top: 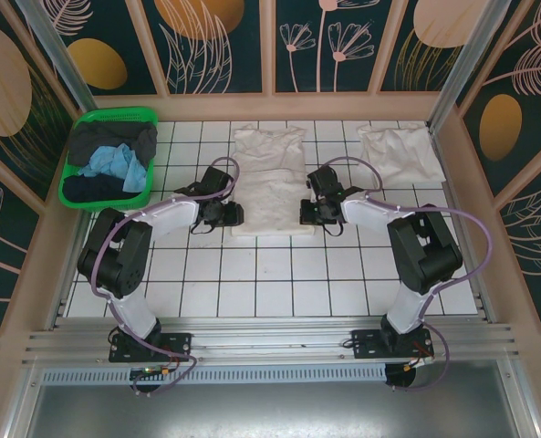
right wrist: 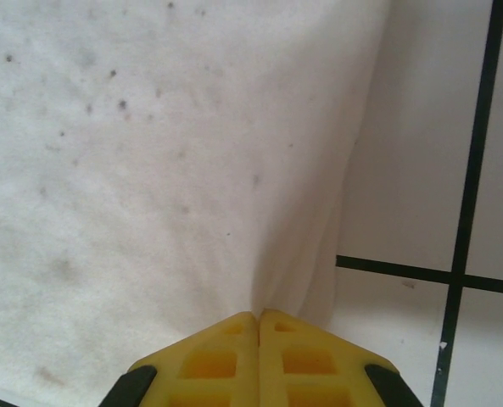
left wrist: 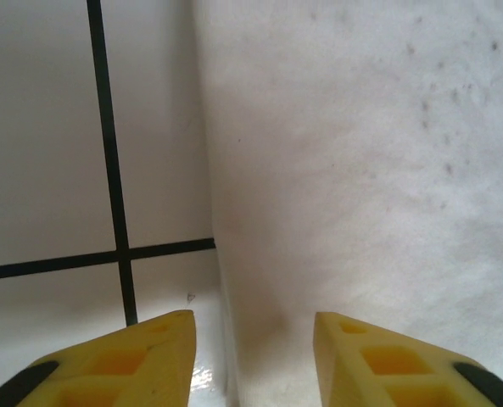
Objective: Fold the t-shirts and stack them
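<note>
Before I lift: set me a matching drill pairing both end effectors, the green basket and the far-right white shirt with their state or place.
1 left end effector
2 right end effector
3 green plastic basket
4 small folded white t-shirt

A far-left corner
B shut on the edge of the long white t-shirt
C far-right corner
D open astride that t-shirt's edge

Pairs: 1-D, 2-B, 3-A, 4-C

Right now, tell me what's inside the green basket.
The green basket holds a dark grey garment, a light blue cloth and a black garment, heaped together. Anything beneath them is covered.
</note>
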`<action>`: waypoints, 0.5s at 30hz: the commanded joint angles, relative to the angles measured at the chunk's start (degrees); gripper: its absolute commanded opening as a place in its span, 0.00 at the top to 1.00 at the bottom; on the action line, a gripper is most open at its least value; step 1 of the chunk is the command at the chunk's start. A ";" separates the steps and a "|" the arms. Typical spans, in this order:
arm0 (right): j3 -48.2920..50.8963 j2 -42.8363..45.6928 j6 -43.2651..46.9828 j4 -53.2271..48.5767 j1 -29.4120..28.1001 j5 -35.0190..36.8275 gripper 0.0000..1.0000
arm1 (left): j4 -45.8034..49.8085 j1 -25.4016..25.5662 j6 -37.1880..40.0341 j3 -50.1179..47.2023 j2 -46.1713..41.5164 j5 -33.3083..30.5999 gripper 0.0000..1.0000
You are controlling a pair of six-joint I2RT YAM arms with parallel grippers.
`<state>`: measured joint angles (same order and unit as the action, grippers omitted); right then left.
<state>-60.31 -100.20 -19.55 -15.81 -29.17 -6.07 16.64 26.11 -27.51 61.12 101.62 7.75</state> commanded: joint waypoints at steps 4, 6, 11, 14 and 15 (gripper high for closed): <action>0.90 1.53 -0.75 0.41 -0.63 0.31 1.00 | -2.20 0.05 -0.26 0.14 2.00 1.13 0.58; 0.82 1.39 -0.67 0.11 -0.63 0.53 1.00 | -3.04 0.08 -0.51 0.05 2.46 2.66 0.65; 0.93 2.08 -0.58 -0.92 -0.30 2.06 1.00 | -3.83 0.08 -0.63 -0.30 2.65 3.94 0.83; 1.42 3.37 -0.85 -0.56 -0.01 2.07 1.00 | -3.55 0.08 -0.78 -0.30 1.55 3.93 0.98; 1.35 3.67 -0.84 -0.71 -0.06 2.02 1.00 | -3.40 0.08 -0.78 -0.38 0.93 4.02 1.00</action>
<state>-59.81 -99.44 -19.88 -15.84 -29.34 -5.39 13.67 26.11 -28.12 61.12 103.55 10.68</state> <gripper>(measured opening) 0.051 0.056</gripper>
